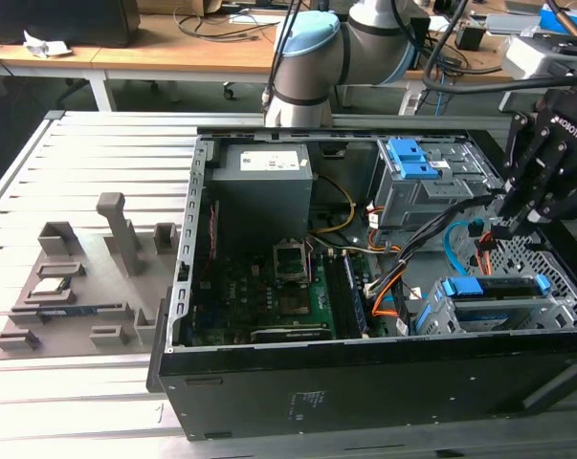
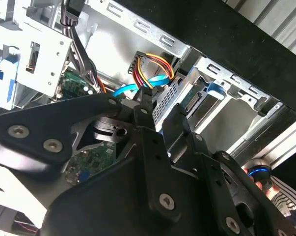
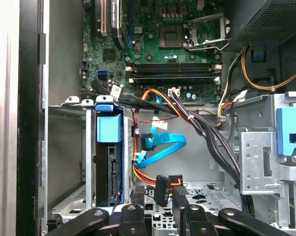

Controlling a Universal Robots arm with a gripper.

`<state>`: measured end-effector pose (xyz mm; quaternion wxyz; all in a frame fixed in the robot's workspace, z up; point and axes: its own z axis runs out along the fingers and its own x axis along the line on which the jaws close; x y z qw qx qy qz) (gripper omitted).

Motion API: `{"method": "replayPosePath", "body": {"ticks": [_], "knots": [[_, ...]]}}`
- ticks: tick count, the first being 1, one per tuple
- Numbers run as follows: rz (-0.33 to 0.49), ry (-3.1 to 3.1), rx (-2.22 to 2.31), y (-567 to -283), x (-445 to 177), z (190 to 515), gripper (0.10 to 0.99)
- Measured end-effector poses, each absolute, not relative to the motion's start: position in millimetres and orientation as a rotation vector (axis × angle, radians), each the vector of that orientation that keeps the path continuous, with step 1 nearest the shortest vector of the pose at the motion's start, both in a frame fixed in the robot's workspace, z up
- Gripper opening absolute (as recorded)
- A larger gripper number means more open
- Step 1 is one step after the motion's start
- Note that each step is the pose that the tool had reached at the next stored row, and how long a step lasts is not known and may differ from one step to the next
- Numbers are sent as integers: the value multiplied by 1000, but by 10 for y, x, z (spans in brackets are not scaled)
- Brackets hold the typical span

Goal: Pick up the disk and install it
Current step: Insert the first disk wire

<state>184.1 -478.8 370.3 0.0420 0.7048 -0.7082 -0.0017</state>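
Observation:
The disk (image 1: 489, 286) sits slotted into the lower drive cage at the exterior view's right, its blue carrier bracket facing up. In the first wrist view the disk (image 3: 108, 169) stands on edge in the cage under its blue bracket tab. My gripper (image 1: 499, 222) hangs inside the open case just above and behind that cage. Its fingers are part open and empty, short of a black power connector (image 3: 163, 189) with orange, red and yellow wires. In the second wrist view the gripper (image 2: 160, 105) shows a narrow gap between its fingers (image 2: 143, 110).
A grey power-supply box (image 1: 264, 186) and a drive cage with blue latches (image 1: 412, 163) stand at the case's back. A loose blue data cable (image 3: 162, 145) curls beside the disk's cage. The motherboard (image 1: 288, 296) lies on the case floor. A grey fixture plate (image 1: 77, 287) lies left of the case.

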Motion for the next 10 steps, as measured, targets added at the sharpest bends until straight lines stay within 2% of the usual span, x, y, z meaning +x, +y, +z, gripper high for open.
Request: {"method": "replayPosePath", "body": {"ticks": [10], "knots": [[51,-2142,2129,-4684,1841,3561,361]]}}
